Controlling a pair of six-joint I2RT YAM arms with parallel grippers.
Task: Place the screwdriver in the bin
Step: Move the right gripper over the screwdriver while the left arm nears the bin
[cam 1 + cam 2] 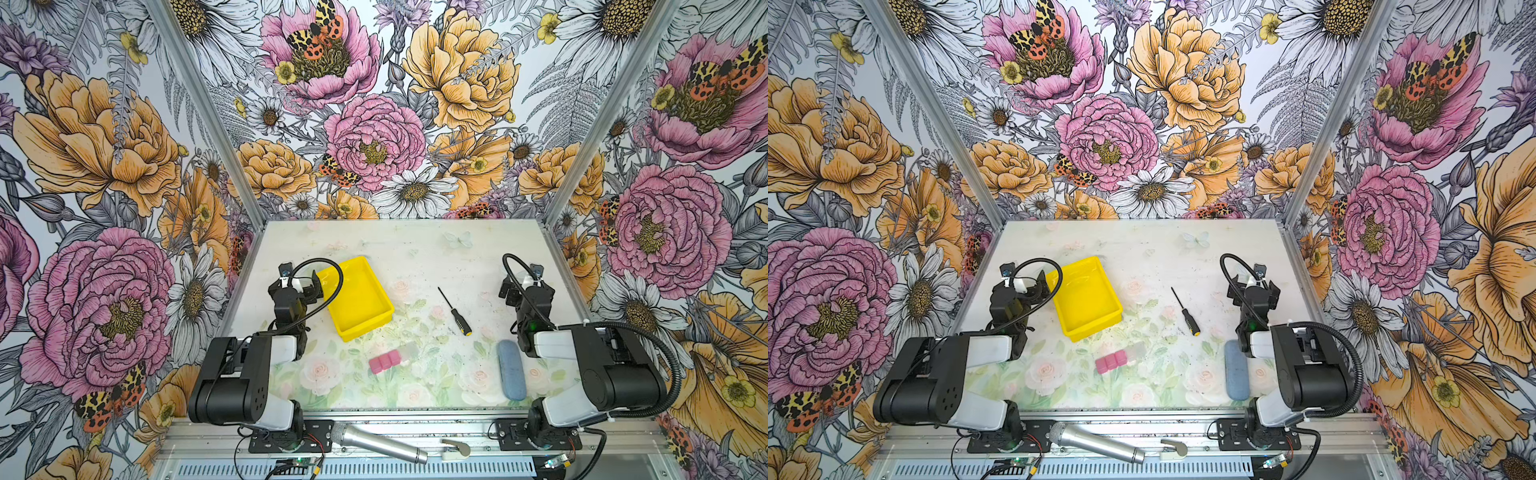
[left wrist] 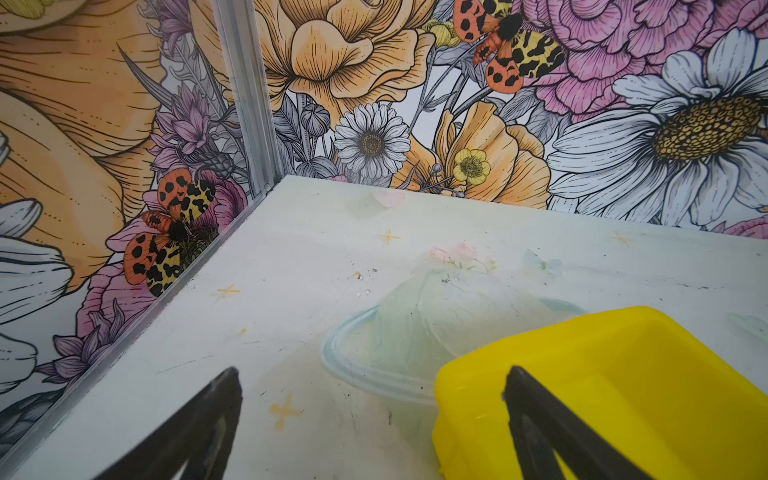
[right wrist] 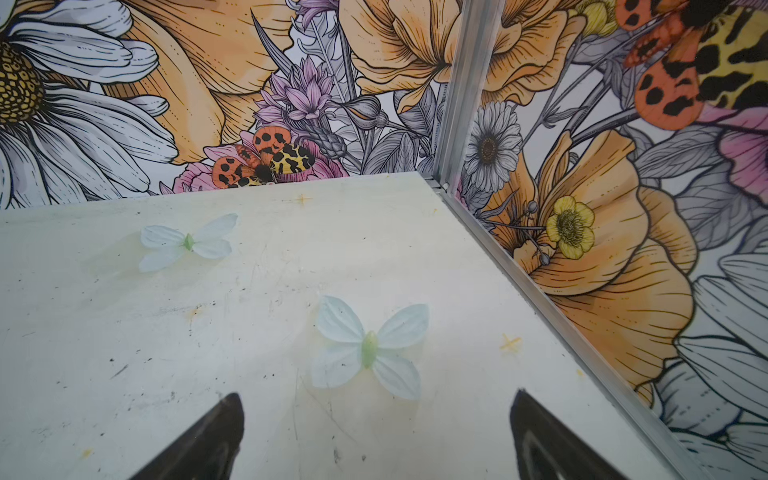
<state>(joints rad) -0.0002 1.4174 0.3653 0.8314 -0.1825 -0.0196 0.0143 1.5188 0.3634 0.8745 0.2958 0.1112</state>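
Where the left gripper (image 2: 372, 370) hangs: low over the table (image 2: 291, 257), at the far corner of the bin (image 1: 365, 328), on the side turned away from the right gripper (image 3: 377, 394).
Left gripper, state: spread wide, with bare table and the bin's corner showing between its tips.
Left fingers (image 2: 532, 415) and bin: in the left wrist view one finger crosses in front of the bin's corner. Whether it touches the rim cannot be told.
Bin: yellow tray, flat on the table, just beside the left gripper on the side toward the right gripper.
Right gripper, state: spread wide, gripping nothing, over table printed with pale butterflies (image 3: 370, 345).
Screwdriver (image 1: 455, 313): flat on the table between the two grippers, nearer the right one and apart from both. It lies outside the bin and well apart from it. The shaft tip points away from the arm bases and the yellow butt toward them.
Blue case (image 1: 511, 370): behind the right gripper, alongside that arm.
Pink blocks (image 1: 384, 360): between the arms, behind both grippers, near the bin's front wall.
Microphone (image 1: 378, 444): on the metal rail (image 1: 415, 420) between the two arm bases.
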